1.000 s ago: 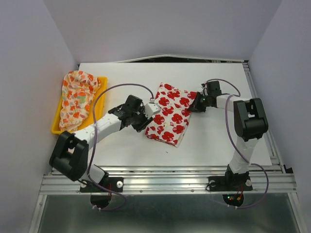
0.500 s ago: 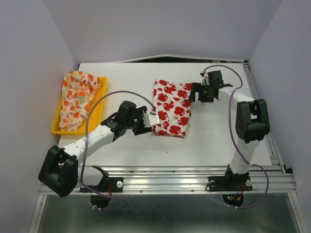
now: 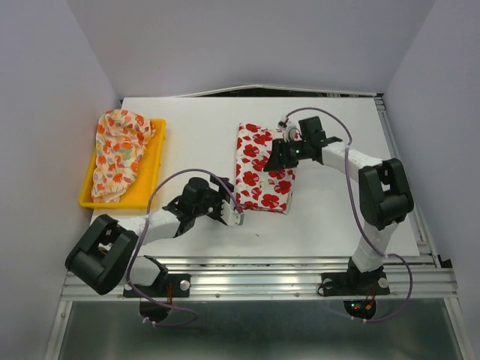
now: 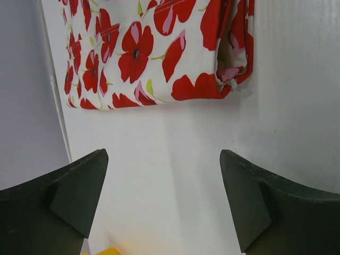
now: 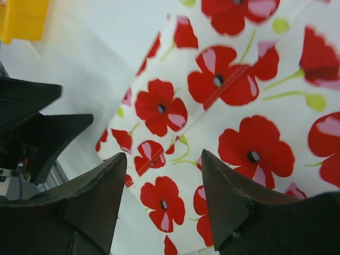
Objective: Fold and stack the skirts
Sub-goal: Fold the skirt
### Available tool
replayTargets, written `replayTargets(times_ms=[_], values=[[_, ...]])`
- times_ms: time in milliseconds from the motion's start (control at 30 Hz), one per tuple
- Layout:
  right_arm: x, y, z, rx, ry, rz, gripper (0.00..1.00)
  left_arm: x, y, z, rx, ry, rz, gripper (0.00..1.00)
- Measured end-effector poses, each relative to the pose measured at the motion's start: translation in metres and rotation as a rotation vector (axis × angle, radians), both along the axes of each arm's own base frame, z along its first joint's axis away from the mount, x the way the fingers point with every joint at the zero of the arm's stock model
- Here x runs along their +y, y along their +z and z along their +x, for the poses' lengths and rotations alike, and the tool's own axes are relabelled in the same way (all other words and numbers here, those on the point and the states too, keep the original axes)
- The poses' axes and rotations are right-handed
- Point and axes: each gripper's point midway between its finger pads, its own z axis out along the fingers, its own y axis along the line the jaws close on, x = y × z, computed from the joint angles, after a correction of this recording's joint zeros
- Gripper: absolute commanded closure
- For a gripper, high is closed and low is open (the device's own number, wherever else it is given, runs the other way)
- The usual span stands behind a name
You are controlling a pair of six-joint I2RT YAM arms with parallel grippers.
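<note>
The red-flowered skirt (image 3: 262, 169) lies folded into a neat rectangle near the middle of the table (image 3: 330, 217), its long sides running away from the arms. It lies flat, with a seam line across the top layer in the right wrist view. At one near corner, in the left wrist view, the layers gape a little and a hem edge shows.

The right gripper (image 3: 274, 159) hangs over the far half of this skirt, toward its right side. Its fingers (image 5: 95, 196) stand apart, and the flat printed cloth shows unpinched in the gap between them. Whether the tips touch the cloth I cannot tell.

The left gripper (image 3: 232, 214) sits low over the table just beside the skirt's near left corner, clear of the cloth. Its fingers (image 4: 79, 196) are spread wide with only bare table between them, and the skirt's near edge lies a little ahead of the tips.

The cream skirt (image 3: 118, 150), printed in orange, red and green, lies crumpled and unfolded in the yellow tray (image 3: 154, 161) at the left side of the table, well apart from the folded one. It fills most of the tray and bunches highest at the far end. Neither gripper is near it.
</note>
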Motion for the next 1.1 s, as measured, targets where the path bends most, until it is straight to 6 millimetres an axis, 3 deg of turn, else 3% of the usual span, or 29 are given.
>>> replayTargets(times_ms=[100, 167, 233, 433, 767, 867, 967, 1000, 1033, 1100], values=[[-0.003, -0.064, -0.024, 0.153, 0.02, -0.031, 0.39, -0.013, -0.004, 0.001, -0.06, -0.064, 0.011, 0.01], [-0.007, -0.096, -0.041, 0.258, 0.03, -0.024, 0.4, -0.022, -0.011, -0.007, -0.083, -0.119, 0.027, 0.02], [-0.008, -0.097, -0.041, 0.278, 0.031, 0.007, 0.41, -0.03, -0.021, -0.019, -0.091, -0.181, 0.049, 0.02], [-0.004, -0.099, -0.039, 0.283, 0.037, 0.038, 0.41, -0.062, -0.021, -0.031, -0.187, -0.3, 0.055, 0.01], [0.002, -0.099, -0.038, 0.311, 0.037, 0.077, 0.42, -0.105, -0.019, -0.026, -0.15, -0.32, 0.018, 0.06], [0.002, -0.099, -0.038, 0.31, 0.037, 0.077, 0.42, -0.119, -0.02, -0.014, -0.116, -0.281, 0.002, 0.14], [0.002, -0.098, -0.038, 0.31, 0.038, 0.078, 0.42, -0.126, -0.021, -0.003, -0.08, -0.227, -0.015, 0.29], [0.002, -0.099, -0.038, 0.311, 0.038, 0.078, 0.42, -0.126, -0.022, -0.001, -0.069, -0.215, -0.016, 0.35], [0.002, -0.099, -0.038, 0.311, 0.038, 0.079, 0.42, -0.126, -0.023, -0.001, -0.057, -0.206, -0.02, 0.48], [0.002, -0.098, -0.038, 0.31, 0.04, 0.079, 0.43, -0.124, -0.024, -0.002, -0.04, -0.197, -0.018, 0.57]])
